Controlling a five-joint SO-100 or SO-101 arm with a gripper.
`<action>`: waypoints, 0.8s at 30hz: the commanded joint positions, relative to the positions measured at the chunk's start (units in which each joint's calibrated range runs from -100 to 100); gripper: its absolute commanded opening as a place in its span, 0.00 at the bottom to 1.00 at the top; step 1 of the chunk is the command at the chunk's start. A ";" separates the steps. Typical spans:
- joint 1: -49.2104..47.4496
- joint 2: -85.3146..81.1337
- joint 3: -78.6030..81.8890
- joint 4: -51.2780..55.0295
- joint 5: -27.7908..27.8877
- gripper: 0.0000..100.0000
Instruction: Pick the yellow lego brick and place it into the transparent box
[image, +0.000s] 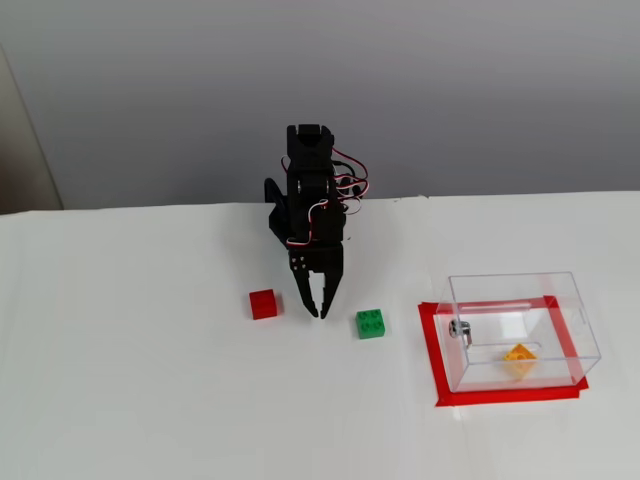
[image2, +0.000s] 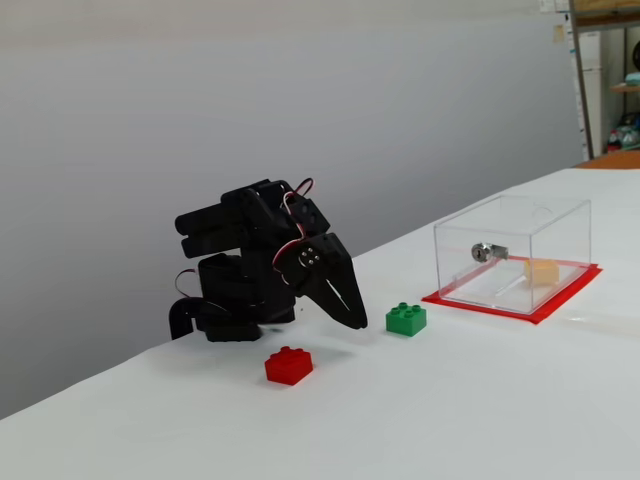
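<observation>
Your yellow lego brick (image: 519, 354) already lies inside the transparent box (image: 520, 290), on the floor of it, toward the near right part as a fixed view from the front shows it. In that view the brick sits turned on the diagonal, one corner pointing toward the camera and one toward the back wall, so it reads as a diamond; it looks roughly square, so you get no clear long axis from it. In the other fixed view the brick (image2: 541, 271) shows only as a pale yellow block behind the clear wall, too blurred for you to read its studs or its tilt.

The transparent box (image2: 515, 215) stands upright on a red rectangular mat (image: 505, 396) whose border shows all around its base. Its long side runs left to right in the front view, and a small metal fitting (image: 460, 329) sits on its left wall.

Your gripper (image: 318, 312) hangs well apart from the box, tips pointing down at the white table (image: 150, 400), between the red brick (image: 264, 304) and the green brick (image: 371, 324). Its jaws stand nearly together, with only a thin slit between the tips, and they hold nothing. From the side view the gripper (image2: 356, 319) slopes down and to the right, its tips just above the table, with the red brick (image2: 289, 365) nearer the camera and the green brick (image2: 406, 319) just to the right
</observation>
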 joint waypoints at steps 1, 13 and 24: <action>0.30 -0.42 0.97 -0.62 0.26 0.02; 0.30 -0.42 0.97 -0.62 0.11 0.02; 0.30 -0.42 0.97 -0.62 0.11 0.02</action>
